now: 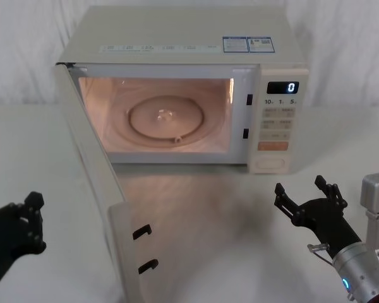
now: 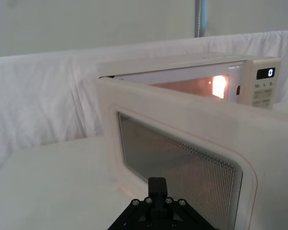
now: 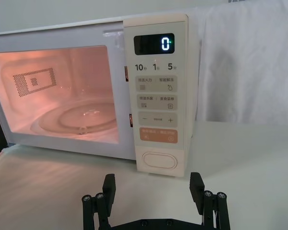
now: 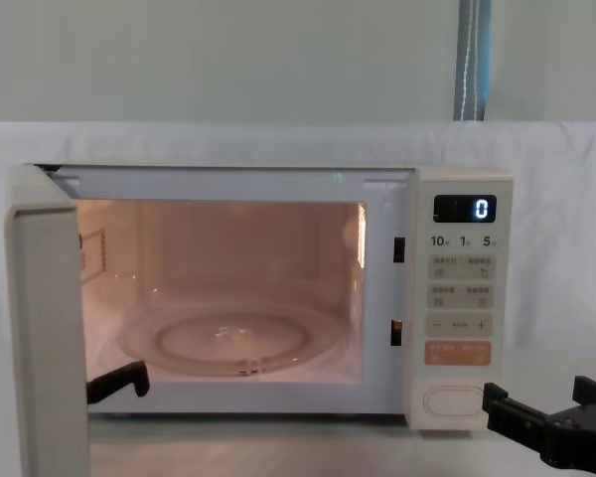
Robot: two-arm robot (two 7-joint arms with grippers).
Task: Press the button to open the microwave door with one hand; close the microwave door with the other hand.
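The cream microwave stands at the back of the table with its cavity lit. The microwave door is swung wide open toward me on its left hinge; its windowed outer face shows in the left wrist view. The button sits at the bottom of the control panel. My right gripper hovers open a short way in front of the button, apart from it. On the outer side of the door, my left gripper is shut, holds nothing and stays clear of the door.
A glass turntable lies inside the cavity. The display reads 0, and an orange key sits just above the button. White cloth covers the table and the backdrop. Two latch hooks stick out of the door's free edge.
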